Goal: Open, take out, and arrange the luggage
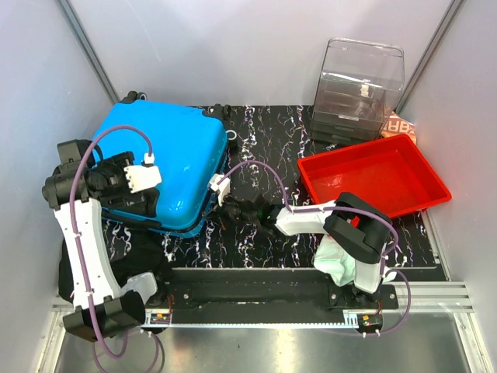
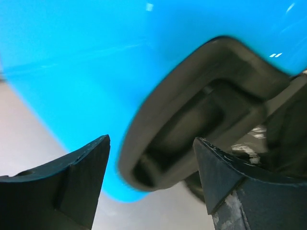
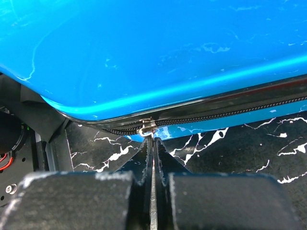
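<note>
Luggage (image 1: 167,155) lies flat, blue shell up, on the left half of the table (image 1: 264,132) | my left tool (image 2: 151,143) gapes wide either side of its black handle (image 2: 192,124), gripping nothing | my right tool (image 3: 153,143) is pinched fully together, tips at the zipper pull (image 3: 147,128); whether the tab is caught I cannot tell
</note>
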You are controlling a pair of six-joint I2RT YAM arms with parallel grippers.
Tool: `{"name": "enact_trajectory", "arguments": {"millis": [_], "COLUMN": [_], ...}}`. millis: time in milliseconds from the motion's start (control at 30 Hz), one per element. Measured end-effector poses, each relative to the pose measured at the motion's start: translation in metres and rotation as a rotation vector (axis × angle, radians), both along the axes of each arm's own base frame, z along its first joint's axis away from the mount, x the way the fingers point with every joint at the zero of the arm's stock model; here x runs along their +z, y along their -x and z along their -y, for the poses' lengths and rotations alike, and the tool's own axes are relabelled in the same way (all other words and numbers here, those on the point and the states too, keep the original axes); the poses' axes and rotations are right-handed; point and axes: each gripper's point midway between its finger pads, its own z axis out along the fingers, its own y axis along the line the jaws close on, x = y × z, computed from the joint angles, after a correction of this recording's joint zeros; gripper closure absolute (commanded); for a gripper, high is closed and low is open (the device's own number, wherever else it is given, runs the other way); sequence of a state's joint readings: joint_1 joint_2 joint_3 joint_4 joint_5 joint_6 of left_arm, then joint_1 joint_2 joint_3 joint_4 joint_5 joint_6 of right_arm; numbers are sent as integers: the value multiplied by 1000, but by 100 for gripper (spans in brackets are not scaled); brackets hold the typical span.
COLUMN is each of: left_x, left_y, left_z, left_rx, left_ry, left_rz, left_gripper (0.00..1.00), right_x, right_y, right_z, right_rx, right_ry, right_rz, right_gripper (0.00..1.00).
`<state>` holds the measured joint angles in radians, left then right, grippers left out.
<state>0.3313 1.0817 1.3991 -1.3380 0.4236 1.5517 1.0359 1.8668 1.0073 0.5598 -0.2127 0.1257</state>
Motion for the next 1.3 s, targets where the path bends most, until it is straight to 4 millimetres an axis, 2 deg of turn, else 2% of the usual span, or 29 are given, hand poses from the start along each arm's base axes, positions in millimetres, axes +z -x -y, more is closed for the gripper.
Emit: {"name": "enact_trajectory", "arguments": {"millis": [100,267,367,433,600,700,833,1000,1033,1067,1133,1200,1233,1300], "left_x": [8,-25,-41,-48,-47,-52,-79,-79,-79,-79,-80,-80,-80,-80], "left_y": [3,35,44,43,32,33,37,28,27,27,29,29,28,27], "left_z": [0,13,16,16,16,16,16,13,12,12,13,12,12,12], "left_rx": [-47,-115,-139,-145,-134,-141,-169,-187,-191,-196,-205,-253,-253,-260], "left_ry": [-54,-84,-83,-65,-10,-5,-3,-29,-32,-34,-34,-71,-70,-68], "left_rz": [61,17,-23,-55,-110,-132,-193,-158,-153,-155,-167,-162,-163,-162], "left_gripper": [21,19,18,18,18,22,34,48,51,63,77,96,100,100], "right_x": [-1,-3,-4,-4,-7,-8,-9,-11,-11,-11,-11,-10,-11,-11], "right_y": [0,-1,-1,-1,-3,-3,-3,-3,-3,-4,-4,-6,-7,-11], "right_z": [0,-1,-1,-1,-1,-2,-3,-4,-4,-4,-5,-5,-5,-4], "right_rx": [7,10,10,10,7,10,18,26,29,33,39,35,31,26], "right_ry": [-3,-5,-6,-6,-7,-11,-15,-22,-23,-27,-34,-44,-47,-60], "right_rz": [-3,-3,-3,-6,-10,-10,-14,-16,-16,-16,-14,-9,-6,1], "right_gripper": [100,100,100,100,100,100,100,100,96,96,90,88,87,83]}}
